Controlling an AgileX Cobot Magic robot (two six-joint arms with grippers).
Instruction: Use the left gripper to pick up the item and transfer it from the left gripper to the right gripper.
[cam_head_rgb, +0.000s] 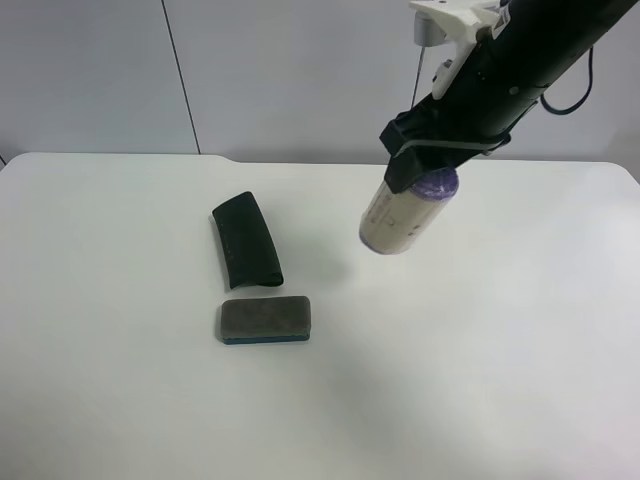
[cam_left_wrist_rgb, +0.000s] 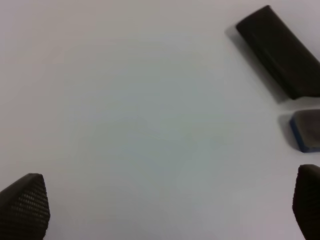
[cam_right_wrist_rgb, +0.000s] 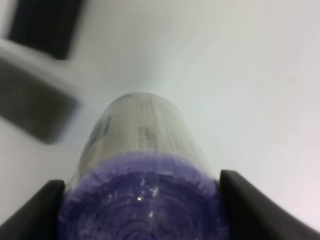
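Note:
The item (cam_head_rgb: 398, 216), a cream-labelled roll with purple ends, hangs tilted in the air above the table, gripped at its upper purple end by my right gripper (cam_head_rgb: 425, 165) on the black arm with the white bracket. In the right wrist view the roll (cam_right_wrist_rgb: 140, 170) sits between the two fingertips (cam_right_wrist_rgb: 250, 210), which press on its purple end. My left gripper (cam_left_wrist_rgb: 165, 210) is open and empty above bare table; its arm is out of the exterior high view.
A dark folded pouch (cam_head_rgb: 246, 240) and a grey felt eraser with a blue base (cam_head_rgb: 265, 319) lie on the white table (cam_head_rgb: 480, 380), left of the held roll. Both also show in the left wrist view, the pouch (cam_left_wrist_rgb: 280, 50) and the eraser (cam_left_wrist_rgb: 306, 130).

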